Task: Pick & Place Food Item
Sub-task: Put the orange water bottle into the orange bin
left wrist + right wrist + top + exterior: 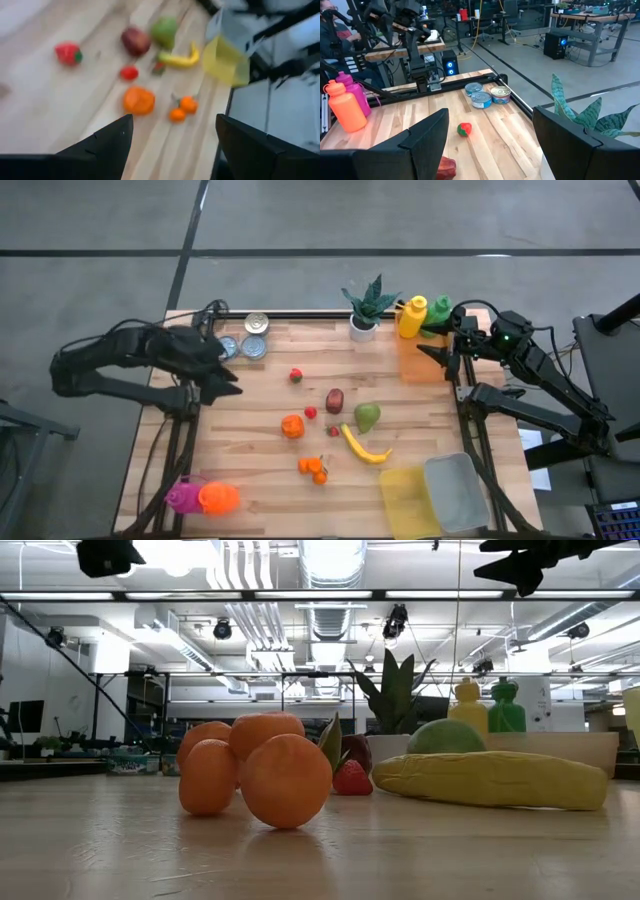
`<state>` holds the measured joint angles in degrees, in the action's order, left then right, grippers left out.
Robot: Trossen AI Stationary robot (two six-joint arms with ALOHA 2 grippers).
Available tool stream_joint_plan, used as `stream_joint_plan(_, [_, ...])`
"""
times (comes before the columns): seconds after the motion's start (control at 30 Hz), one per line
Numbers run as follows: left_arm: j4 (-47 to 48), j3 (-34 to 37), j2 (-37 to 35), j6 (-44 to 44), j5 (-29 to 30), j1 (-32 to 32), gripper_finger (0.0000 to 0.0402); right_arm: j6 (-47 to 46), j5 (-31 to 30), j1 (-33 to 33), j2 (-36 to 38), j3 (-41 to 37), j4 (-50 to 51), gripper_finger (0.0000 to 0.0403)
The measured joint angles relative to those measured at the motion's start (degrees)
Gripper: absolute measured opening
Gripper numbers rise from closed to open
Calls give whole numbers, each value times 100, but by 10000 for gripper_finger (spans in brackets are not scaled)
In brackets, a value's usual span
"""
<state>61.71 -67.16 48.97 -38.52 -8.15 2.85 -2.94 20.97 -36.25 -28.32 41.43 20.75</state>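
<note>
Toy food lies mid-table in the high view: a strawberry [296, 375], a dark red fruit [334, 400], a green pear [368, 417], a banana [365, 448], an orange piece [292, 425] and small oranges [315, 468]. My left gripper [232, 370] hovers open over the table's left part, clear of all food; its wrist view [172, 135] looks down on the orange piece [139, 100] and banana [180, 59]. My right gripper [428, 342] hangs open above the far right side, over an orange translucent bin [420, 362]; its wrist view [490, 140] shows the strawberry [464, 129].
A yellow container [408, 500] and a clear container [455, 492] sit at the near right. Cans [255, 338], a potted plant [365, 308], a yellow bottle [412, 317] and a green bottle [438, 310] line the far edge. Pink and orange bottles [200, 498] lie near left.
</note>
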Motion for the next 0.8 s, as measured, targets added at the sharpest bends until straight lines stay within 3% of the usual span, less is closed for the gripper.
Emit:
stream_joint_plan(0.3, [2094,-1434,1001,-1301,1144,-1662,286,0,0,0,-1,0,1,286])
stream_joint_plan(0.5, [2609,-1804,1369,-2425,1866,-3073,286,-2,0,0,-1,0,1,286])
stream_joint_plan(0.8, [2404,-1805,1793,-3719,1933,-4324,286,0,0,0,-1,0,1,286])
